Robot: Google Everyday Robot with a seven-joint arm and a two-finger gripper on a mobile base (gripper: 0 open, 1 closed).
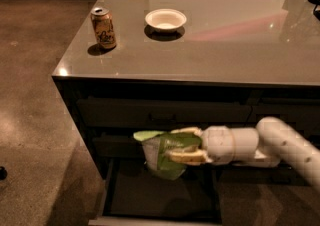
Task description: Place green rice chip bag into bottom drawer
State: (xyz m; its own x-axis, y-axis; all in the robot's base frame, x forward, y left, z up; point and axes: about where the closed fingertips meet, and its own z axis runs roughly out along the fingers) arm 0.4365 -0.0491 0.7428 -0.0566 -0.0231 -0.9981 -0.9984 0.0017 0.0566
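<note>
Nearest us, at six o'clock in the view, the bottom drawer (150,221) stands pulled out of the dark cabinet (70,105), its pale front edge toward us and its flat dark interior bare where we can see it. Just above the drawer's rear part, at the middle of the view, the green rice chip bag (164,159) hangs in the air, crumpled, with a light-green flap sticking out toward nine o'clock and a whitish panel on its left face. Its lower edge shows against the drawer's dark interior, and we cannot tell how far it hangs above the drawer floor. The gripper (182,144) has the bag clamped, one pale finger across the top and one across the lower side. The white arm (280,145) comes in from four o'clock and lies roughly level. Behind the bag, a handled drawer (162,117) in the cabinet front is closed. At nine o'clock lies mottled brown floor (30,95), with a small dark thing (2,172) at the left edge that we cannot identify. Farther back, the glossy grey countertop (225,45) carries a gold can (103,27) upright at eleven o'clock, near the left edge. A white bowl (165,20) sits farther in, at the can's two o'clock and apart from it.
</note>
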